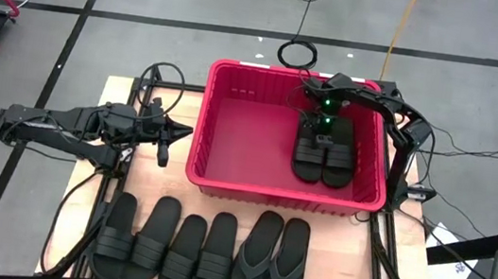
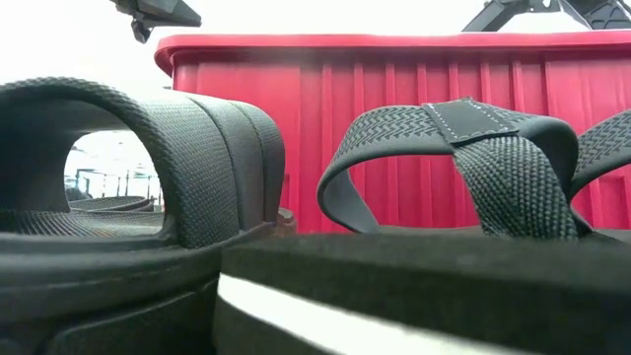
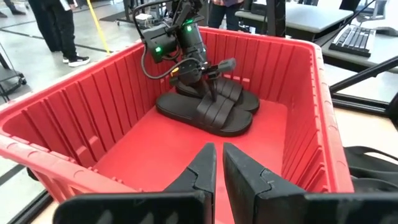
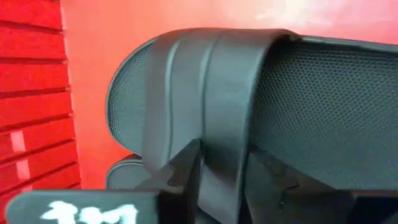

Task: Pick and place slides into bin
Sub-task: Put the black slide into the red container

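The red bin (image 1: 226,170) stands at the table's far middle. Two black ribbed-strap slides (image 1: 323,153) lie side by side, soles down, on its floor at the right end; they also show in the left wrist view (image 3: 208,112). My right gripper (image 1: 321,134) reaches down into the bin over them. It is open, with its fingers on either side of one slide's strap (image 4: 205,93). My left gripper (image 1: 174,133) is shut and empty, level, just outside the bin's left wall. Several ribbed slides (image 1: 165,244) and two thong flip-flops (image 1: 273,252) lie in a row on the table's near part. My right gripper's fingers (image 4: 186,165) come from above at the strap's ribbed band (image 4: 221,155) of a slide that lies flat on the bin's floor. I cannot tell whether they touch it.
The bin's tall ribbed near wall (image 2: 394,118) stands right behind the row of sandals. Cables (image 1: 296,52) lie on the floor past the far edge. People (image 3: 56,31) stand in the room beyond. The left half of the bin's floor is bare.
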Motion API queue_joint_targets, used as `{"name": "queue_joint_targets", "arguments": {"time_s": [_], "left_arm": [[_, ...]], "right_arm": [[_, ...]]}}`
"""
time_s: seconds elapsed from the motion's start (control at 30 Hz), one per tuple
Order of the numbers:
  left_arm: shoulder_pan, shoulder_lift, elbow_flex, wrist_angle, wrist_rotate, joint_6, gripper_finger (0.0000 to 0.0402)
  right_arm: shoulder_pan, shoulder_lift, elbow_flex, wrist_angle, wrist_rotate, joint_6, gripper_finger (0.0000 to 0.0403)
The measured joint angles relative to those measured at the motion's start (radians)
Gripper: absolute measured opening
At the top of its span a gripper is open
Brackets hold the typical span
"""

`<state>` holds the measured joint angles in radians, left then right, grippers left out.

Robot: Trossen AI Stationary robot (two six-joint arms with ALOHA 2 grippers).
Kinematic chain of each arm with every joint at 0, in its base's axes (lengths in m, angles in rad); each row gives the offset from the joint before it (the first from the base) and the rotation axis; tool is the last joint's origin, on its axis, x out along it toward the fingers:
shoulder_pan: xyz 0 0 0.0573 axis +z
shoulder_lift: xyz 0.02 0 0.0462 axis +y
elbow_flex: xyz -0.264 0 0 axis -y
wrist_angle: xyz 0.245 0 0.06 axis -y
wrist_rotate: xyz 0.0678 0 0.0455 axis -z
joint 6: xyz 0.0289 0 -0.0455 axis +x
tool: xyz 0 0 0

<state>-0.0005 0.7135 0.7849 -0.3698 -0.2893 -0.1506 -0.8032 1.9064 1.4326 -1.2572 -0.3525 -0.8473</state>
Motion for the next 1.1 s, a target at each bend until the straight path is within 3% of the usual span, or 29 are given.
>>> {"name": "queue_joint_targets", "arguments": {"time_s": [0.5, 0.83, 1.1], "left_arm": [[0.000, 0.000, 0.000, 0.000, 0.001, 0.044, 0.0026], [0.000, 0.000, 0.000, 0.000, 0.002, 0.052, 0.0026], [0.000, 0.000, 0.000, 0.000, 0.003, 0.051, 0.0026]], "right_arm": [[0.021, -0.051, 0.000, 0.095, 0.072, 0.133, 0.0130], [0.020, -0.061, 0.000, 0.098, 0.047, 0.155, 0.0202], [0.023, -0.069, 0.000, 0.065, 0.165, 0.167, 0.0246]]}}
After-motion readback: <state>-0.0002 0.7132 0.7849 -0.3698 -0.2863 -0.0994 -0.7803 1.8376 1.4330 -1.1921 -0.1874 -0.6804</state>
